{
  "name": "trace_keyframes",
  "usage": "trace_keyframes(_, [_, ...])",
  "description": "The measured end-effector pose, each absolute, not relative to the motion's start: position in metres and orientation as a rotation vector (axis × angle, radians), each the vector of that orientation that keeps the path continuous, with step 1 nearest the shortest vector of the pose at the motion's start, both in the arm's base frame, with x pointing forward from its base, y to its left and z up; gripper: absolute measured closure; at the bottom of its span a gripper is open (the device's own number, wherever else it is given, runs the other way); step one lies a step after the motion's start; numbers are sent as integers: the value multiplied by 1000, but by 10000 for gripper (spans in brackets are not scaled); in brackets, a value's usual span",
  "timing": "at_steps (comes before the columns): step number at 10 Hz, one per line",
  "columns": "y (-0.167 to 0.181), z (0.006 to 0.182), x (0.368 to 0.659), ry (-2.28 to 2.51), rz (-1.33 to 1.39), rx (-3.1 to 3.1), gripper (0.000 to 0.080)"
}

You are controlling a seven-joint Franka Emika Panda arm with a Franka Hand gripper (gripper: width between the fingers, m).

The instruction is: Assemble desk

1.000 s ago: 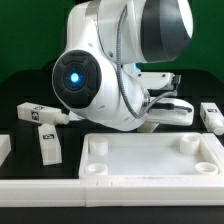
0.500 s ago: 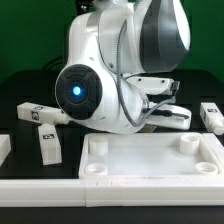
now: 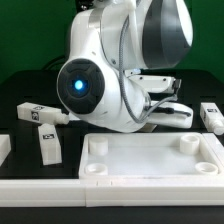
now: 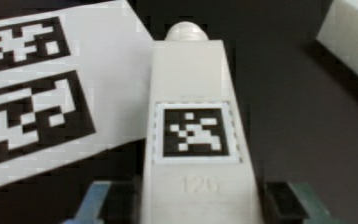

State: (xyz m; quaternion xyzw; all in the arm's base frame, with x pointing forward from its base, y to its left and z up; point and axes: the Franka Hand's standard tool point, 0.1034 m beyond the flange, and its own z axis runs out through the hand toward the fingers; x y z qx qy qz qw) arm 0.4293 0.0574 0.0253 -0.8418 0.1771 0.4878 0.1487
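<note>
In the wrist view a white square leg (image 4: pixel 197 90) with a black-and-white tag lies lengthwise between my gripper (image 4: pixel 197 203). One of the fingers (image 4: pixel 105 202) stands on each side of its near end, and the gripper is closed on it. The white tabletop (image 3: pixel 150 160), with a raised rim and corner sockets, lies at the front of the exterior view. Two more tagged legs (image 3: pixel 35 113) (image 3: pixel 47 143) lie at the exterior view's left and one (image 3: pixel 211 115) at its right. The arm hides the gripper there.
The marker board (image 4: pixel 51 90) lies flat right beside the leg under the gripper. A long white rail (image 3: pixel 60 187) runs along the front edge of the table. Another white piece (image 3: pixel 3 150) shows at the exterior view's far left edge.
The arm's blue-lit joint has shifted slightly down and toward the exterior view's right. The tabletop and the loose legs have not moved.
</note>
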Motion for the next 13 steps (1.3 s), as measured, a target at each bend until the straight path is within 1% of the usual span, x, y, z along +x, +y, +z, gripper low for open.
trace_keyframes(1, [60, 46, 442, 489, 1370, -2432, 516])
trace_keyframes(2, [61, 66, 460, 490, 1262, -2484, 516])
trace_keyframes(3, [64, 79, 471, 485, 1136, -2553, 516])
trace_keyframes(4, [67, 82, 474, 470, 1034, -2605, 516])
trace_keyframes(5, [67, 79, 472, 485, 979, -2634, 515])
trace_keyframes(6, [66, 78, 479, 501, 867, -2681, 515])
trace_keyframes(7, [70, 85, 486, 489, 784, -2717, 515])
trace_keyframes(8, [79, 109, 509, 426, 651, -2751, 515])
trace_keyframes(9, [82, 127, 533, 281, 553, -2772, 515])
trace_keyframes(10, [85, 131, 551, 214, 480, -2797, 515])
trace_keyframes(11, [88, 126, 548, 282, 405, -2827, 515])
trace_keyframes(13, [83, 125, 546, 303, 225, -2868, 515])
